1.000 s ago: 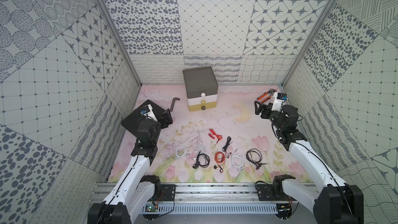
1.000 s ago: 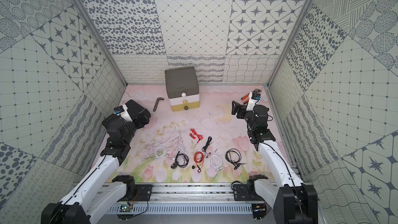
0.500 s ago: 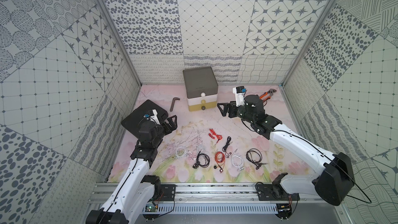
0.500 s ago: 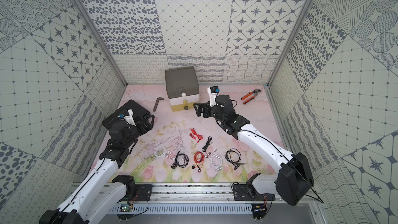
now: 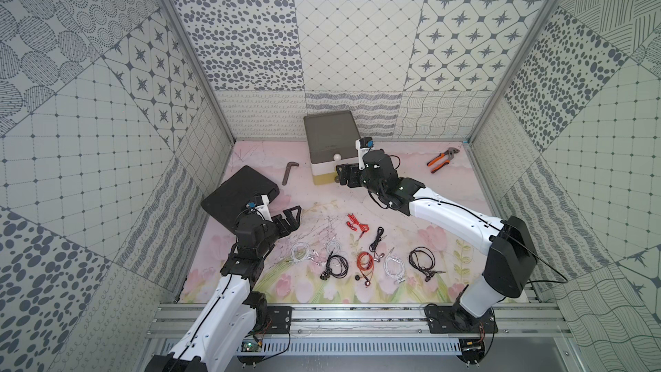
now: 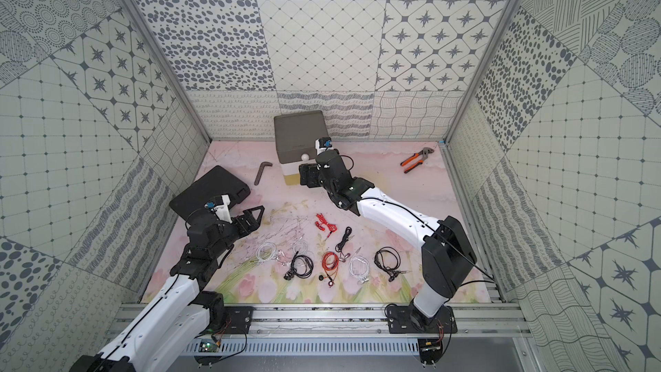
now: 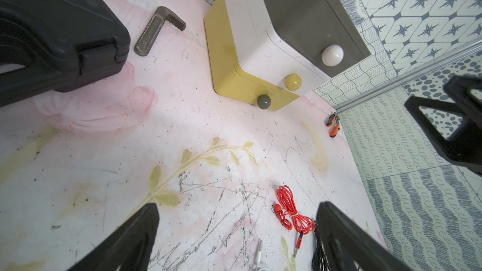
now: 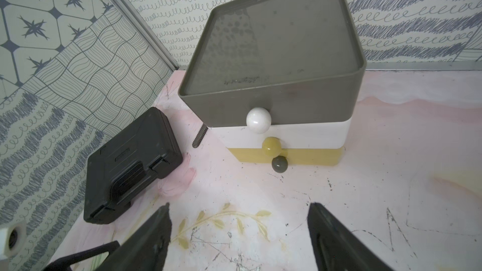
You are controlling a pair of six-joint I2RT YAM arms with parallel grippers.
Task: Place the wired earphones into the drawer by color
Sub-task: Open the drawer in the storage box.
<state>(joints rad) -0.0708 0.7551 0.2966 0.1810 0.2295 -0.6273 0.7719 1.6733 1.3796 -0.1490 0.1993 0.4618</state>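
Three shut tiers of the drawer (image 8: 273, 95), at the far edge of the table (image 8: 404, 152), are faced by the right gripper (image 8: 238, 212), fingers apart. One ball knob (image 8: 258, 120) should be centred between them before closing. The left gripper (image 5: 295, 218) is held spread and empty; the wired earphones (image 5: 365, 261) lie near the front edge.

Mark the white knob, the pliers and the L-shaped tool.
white knob (image 8: 258, 120): right wrist view, ball centre.
pliers (image 5: 436, 160): in a top view, orange handle.
L-shaped tool (image 7: 150, 32): left wrist view, long arm.

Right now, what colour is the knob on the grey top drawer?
White. The knob on the top drawer shows best in the right wrist view.
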